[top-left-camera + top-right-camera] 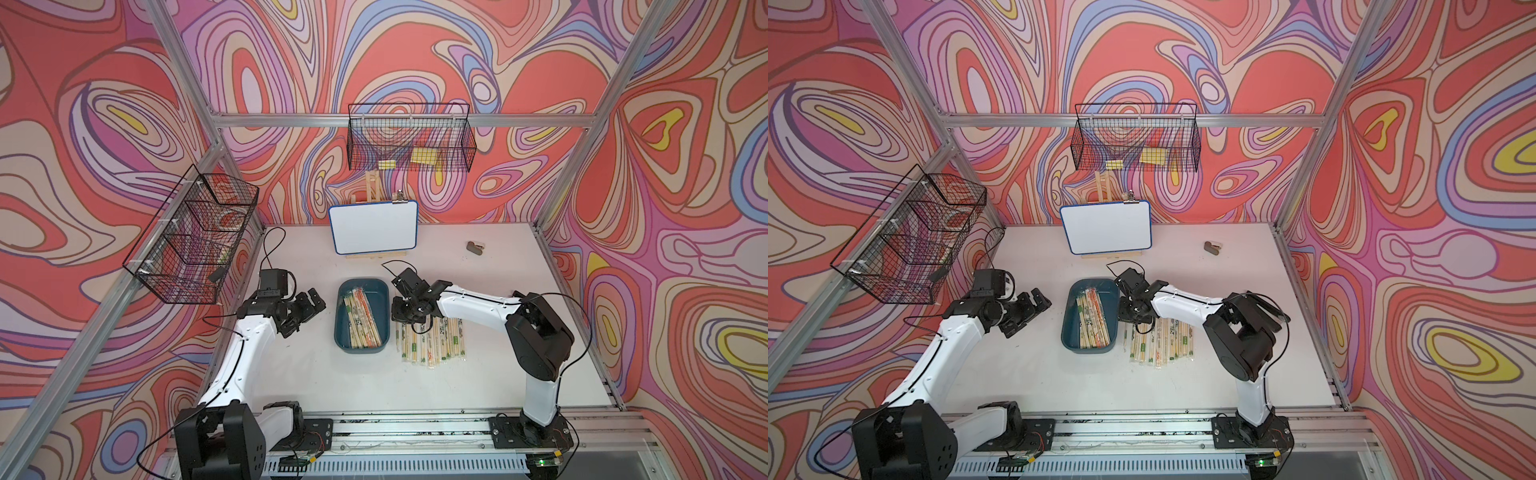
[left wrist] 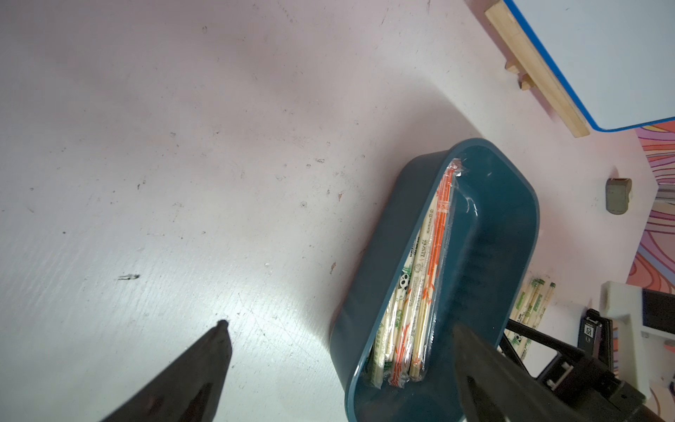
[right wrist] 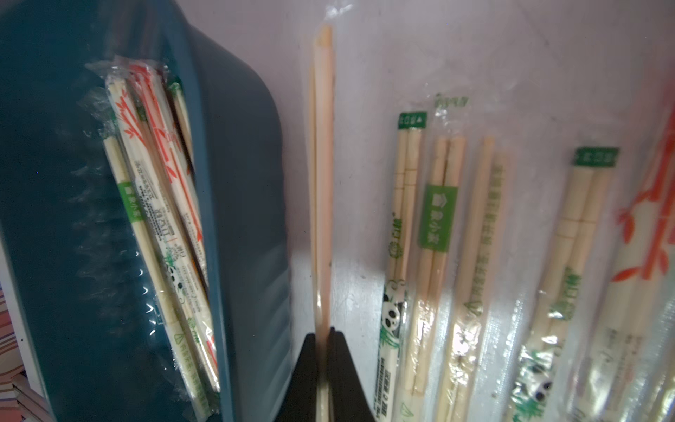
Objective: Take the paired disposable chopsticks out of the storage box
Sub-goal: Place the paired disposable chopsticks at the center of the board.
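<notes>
Holding one sleeved pair (image 3: 323,146) by its end, your right jaws are clenched on it. The pair runs just beside the storage box (image 3: 237,182), between the box wall and the row of pairs (image 1: 432,340) laid out on the tabletop (image 1: 374,386); you cannot tell whether it rests there. More paired disposable chopsticks (image 1: 361,318) lie in the box. Your left jaws stand released near the box's other side. Expect each pair to be light and stiff, its clear sleeve slick and crinkly. Pinch across the bamboo near one end, not the loose film, or it may slide out.
</notes>
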Controlling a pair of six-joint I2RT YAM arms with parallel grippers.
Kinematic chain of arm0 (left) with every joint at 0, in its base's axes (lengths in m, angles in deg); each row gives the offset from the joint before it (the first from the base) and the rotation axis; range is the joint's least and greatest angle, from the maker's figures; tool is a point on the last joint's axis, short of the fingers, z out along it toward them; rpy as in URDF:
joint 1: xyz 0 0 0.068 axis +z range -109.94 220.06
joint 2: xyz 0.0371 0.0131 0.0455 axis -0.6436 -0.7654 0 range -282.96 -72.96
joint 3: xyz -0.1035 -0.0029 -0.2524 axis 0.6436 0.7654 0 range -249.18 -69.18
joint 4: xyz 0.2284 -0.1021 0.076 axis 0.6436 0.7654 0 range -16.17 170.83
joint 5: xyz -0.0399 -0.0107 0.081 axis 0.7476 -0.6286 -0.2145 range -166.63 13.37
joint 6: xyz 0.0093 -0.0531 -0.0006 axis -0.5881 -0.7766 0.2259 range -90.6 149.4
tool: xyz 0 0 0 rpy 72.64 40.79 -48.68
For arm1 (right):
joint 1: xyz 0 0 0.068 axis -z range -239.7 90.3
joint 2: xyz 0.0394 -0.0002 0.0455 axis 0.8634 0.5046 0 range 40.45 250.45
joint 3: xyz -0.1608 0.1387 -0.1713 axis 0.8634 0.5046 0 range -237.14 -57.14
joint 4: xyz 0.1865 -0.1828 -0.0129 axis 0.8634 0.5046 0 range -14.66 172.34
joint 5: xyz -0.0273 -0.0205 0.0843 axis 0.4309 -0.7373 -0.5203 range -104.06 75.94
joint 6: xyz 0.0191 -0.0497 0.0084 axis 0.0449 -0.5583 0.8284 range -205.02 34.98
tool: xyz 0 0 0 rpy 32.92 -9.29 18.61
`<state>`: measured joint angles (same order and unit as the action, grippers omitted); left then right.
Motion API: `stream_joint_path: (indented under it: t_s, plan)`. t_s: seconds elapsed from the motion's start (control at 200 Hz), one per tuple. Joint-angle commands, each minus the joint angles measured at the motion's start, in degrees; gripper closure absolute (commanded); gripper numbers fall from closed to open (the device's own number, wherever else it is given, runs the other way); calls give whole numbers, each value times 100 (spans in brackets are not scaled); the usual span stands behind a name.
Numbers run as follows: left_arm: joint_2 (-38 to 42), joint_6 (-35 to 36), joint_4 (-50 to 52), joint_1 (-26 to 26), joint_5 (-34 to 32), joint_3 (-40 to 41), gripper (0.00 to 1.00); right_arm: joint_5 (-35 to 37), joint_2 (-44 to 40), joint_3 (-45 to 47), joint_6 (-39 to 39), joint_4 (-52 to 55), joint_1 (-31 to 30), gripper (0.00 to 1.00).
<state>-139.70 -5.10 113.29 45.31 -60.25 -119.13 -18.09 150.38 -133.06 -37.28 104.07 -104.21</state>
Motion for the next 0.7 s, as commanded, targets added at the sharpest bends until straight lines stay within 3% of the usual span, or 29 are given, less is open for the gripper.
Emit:
stream_joint_path:
  t_s: [0.0, 0.371, 0.506, 0.696]
  plan:
    - [126, 18, 35, 37, 37, 47, 0, 27, 151, 145, 103, -100, -48, 100]
    - [138, 14, -8, 37, 34, 117, 0, 48, 223, 193, 103, -77, -82, 100]
    - [133, 19, 0, 37, 39, 120, 0, 74, 237, 166, 90, -33, -92, 89]
    - [143, 21, -10, 37, 40, 130, 0, 97, 211, 143, 77, 33, -109, 82]
